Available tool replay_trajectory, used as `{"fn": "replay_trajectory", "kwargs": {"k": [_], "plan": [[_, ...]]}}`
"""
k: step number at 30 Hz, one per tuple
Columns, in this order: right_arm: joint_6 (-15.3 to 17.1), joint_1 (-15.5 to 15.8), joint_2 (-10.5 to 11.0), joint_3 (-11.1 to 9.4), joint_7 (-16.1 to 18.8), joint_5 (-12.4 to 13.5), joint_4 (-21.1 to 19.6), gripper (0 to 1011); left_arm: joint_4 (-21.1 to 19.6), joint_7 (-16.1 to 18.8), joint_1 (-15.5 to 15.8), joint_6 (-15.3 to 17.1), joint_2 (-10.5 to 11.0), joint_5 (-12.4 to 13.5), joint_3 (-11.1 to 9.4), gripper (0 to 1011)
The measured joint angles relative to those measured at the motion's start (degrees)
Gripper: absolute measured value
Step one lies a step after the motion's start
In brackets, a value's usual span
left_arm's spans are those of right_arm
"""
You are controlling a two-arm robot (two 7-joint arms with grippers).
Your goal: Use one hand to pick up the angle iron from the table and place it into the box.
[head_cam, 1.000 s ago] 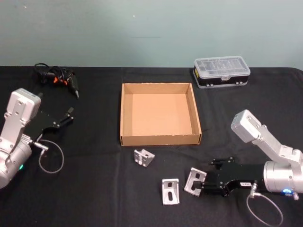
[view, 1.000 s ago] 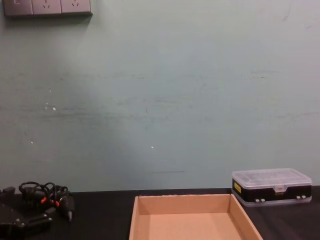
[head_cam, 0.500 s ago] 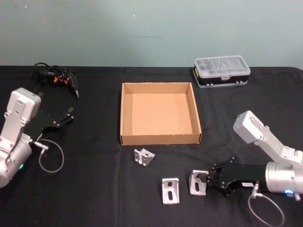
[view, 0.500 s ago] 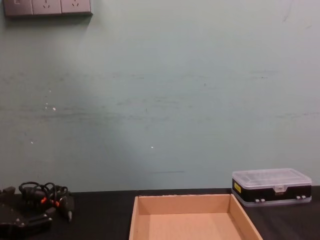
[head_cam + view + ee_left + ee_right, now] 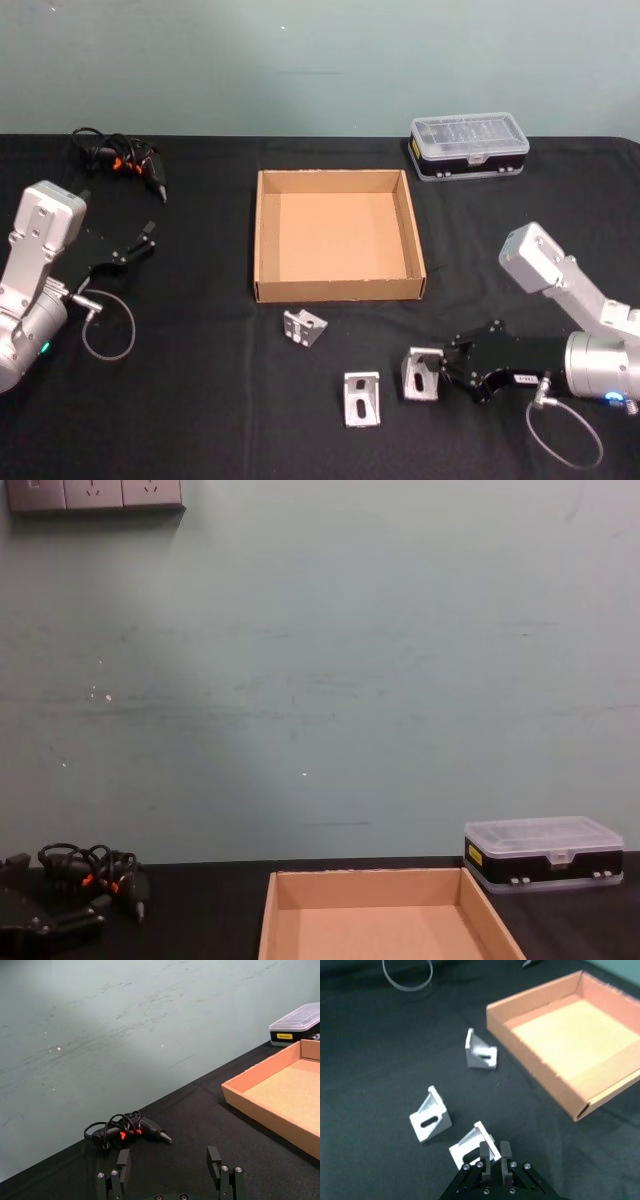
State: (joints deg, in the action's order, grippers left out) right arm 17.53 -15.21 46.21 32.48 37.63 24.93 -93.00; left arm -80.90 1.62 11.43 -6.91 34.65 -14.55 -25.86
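Gripping entry: right tool [image 5: 446,368], low over the table [image 5: 200,420] at the near right. Its fingers are drawn almost together on the upright flange of one angle iron [image 5: 420,373], as best the right wrist view allows. I cannot tell whether the piece is on the table or just off it.

- Angle iron: silver, slotted, in front of the box [image 5: 338,291] and well apart from its near wall.
- Box: tan cardboard, low-walled, nothing inside.
- Left tool [image 5: 143,243]: parked at the far left, fingers spread, holding nothing.
- Second angle iron [image 5: 361,398]: just left of the held one.
- Third angle iron [image 5: 303,327]: near the box's near wall.
- Clear-lidded plastic case [image 5: 468,148]: far right.
- Cable tangle [image 5: 120,160]: far left.

Hazards, as judged:
- The hold looks to sit at the flange's edge (smooth metal, narrow purchase), so the piece could pivot or slide free on lifting.
- A low carry could strike the box's near wall and shove the light cardboard.
- A leftward swing could knock the second angle iron.
- A high release could bounce the piece over the low walls.
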Motion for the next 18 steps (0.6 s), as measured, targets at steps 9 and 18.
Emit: {"fn": "replay_trajectory", "kwargs": {"k": [9, 18], "plan": [[0.00, 0.61, 0.60, -3.71, -2.93, 1.80, -4.68, 127, 0.00, 0.00, 0.00, 0.00, 0.00, 0.00, 0.00, 1000], [1.90, -3.86, -3.89, -4.42, -6.48, 1.11, -3.66, 127, 0.00, 0.00, 0.00, 0.00, 0.00, 0.00, 0.00, 1000]]}}
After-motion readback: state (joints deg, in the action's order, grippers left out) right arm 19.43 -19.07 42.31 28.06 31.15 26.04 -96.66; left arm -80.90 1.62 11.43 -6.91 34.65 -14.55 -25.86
